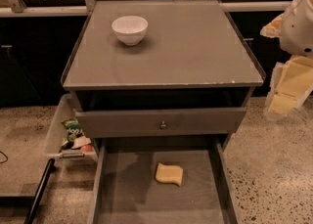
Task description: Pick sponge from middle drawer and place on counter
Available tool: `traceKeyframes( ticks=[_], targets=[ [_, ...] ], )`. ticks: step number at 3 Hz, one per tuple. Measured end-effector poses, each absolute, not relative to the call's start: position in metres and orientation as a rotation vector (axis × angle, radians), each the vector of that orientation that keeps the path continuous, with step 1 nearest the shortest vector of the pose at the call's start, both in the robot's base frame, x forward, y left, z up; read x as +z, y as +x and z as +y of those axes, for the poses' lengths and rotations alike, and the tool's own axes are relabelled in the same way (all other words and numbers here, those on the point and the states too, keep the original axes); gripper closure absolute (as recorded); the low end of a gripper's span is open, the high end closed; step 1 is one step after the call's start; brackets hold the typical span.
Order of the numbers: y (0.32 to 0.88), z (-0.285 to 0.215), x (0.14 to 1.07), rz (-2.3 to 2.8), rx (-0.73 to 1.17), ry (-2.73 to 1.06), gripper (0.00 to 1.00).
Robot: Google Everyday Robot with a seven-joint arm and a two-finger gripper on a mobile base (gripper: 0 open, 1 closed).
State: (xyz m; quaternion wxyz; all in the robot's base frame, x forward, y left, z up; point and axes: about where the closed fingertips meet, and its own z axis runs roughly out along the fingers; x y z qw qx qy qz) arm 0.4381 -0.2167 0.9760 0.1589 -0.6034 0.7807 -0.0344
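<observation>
The yellow sponge (169,173) lies flat on the bottom of the open middle drawer (132,189), a little right of its middle. The grey counter (186,47) is the cabinet's top, above the drawer. My gripper (286,91), with cream fingers, hangs at the right edge of the view, to the right of the cabinet and above the floor, well apart from the sponge and the drawer.
A white bowl (129,29) stands on the counter at the back left. The top drawer front with a small round knob (163,124) sits slightly open above the middle drawer. A clear bin with snack packets (73,137) stands on the floor to the left.
</observation>
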Motion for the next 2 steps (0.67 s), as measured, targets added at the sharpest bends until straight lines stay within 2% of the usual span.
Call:
traceKeyframes(
  ticks=[2],
  targets=[
    [0.432, -0.219, 0.939, 2.259, -0.034, -1.763, 0.0]
  ],
)
